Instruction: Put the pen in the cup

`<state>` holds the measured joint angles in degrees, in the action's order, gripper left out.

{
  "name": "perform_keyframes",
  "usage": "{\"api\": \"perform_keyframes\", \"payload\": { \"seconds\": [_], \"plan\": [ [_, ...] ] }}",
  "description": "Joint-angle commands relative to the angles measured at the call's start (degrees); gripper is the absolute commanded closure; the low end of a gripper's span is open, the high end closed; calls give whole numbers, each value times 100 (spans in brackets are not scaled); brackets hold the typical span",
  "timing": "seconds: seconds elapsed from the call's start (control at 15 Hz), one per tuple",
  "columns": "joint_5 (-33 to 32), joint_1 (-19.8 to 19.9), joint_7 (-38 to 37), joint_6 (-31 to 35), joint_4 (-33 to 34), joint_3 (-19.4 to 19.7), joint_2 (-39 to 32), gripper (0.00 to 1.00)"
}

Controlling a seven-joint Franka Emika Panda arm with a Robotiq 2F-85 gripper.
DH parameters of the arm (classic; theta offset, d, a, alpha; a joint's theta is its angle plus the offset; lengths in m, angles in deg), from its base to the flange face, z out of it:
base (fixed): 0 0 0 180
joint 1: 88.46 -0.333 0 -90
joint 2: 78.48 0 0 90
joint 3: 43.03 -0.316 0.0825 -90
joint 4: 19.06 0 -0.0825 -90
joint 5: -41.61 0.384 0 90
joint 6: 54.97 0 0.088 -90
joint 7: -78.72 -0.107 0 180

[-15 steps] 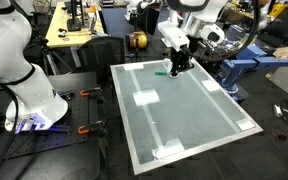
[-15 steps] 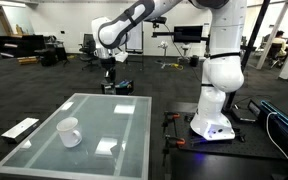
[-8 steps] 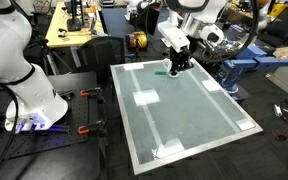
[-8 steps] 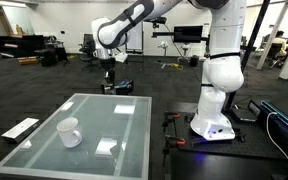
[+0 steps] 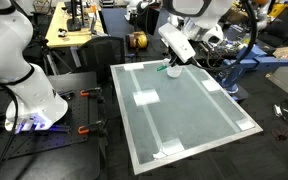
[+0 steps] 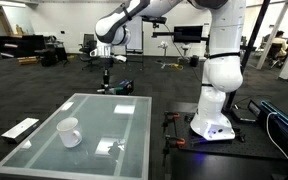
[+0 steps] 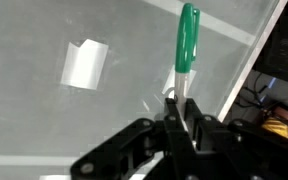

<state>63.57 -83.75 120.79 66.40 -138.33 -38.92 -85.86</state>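
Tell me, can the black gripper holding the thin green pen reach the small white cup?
Probably yes: the gripper, clamping the pen, hangs at the far edge of the glass table, and nothing lies between it and the cup.

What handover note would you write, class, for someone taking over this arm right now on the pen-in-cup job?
Claw: shut on the pen, gripping its pale end, green end sticking out.
Cup: upright on the table, below the claw and near it.
Done: pen grasped, apparently clear of the table.
Left: carry it over the cup, lower, release.
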Motion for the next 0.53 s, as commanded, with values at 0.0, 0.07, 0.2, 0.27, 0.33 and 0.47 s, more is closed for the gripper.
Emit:
{"api": "perform_keyframes", "payload": {
  "seconds": [0.0,0.07,0.2,0.27,0.33,0.47],
  "plan": [
    [884,196,1225,61,99,-176,-137,97],
    [1130,211,1542,37,121,-191,-185,97],
    [1586,233,2104,6,168,-216,-308,97],
    [1767,228,2317,17,183,-218,-366,97],
    [1968,220,2541,39,210,-232,-446,97],
    [2329,206,2938,68,254,-263,-583,97]
  ]
}}
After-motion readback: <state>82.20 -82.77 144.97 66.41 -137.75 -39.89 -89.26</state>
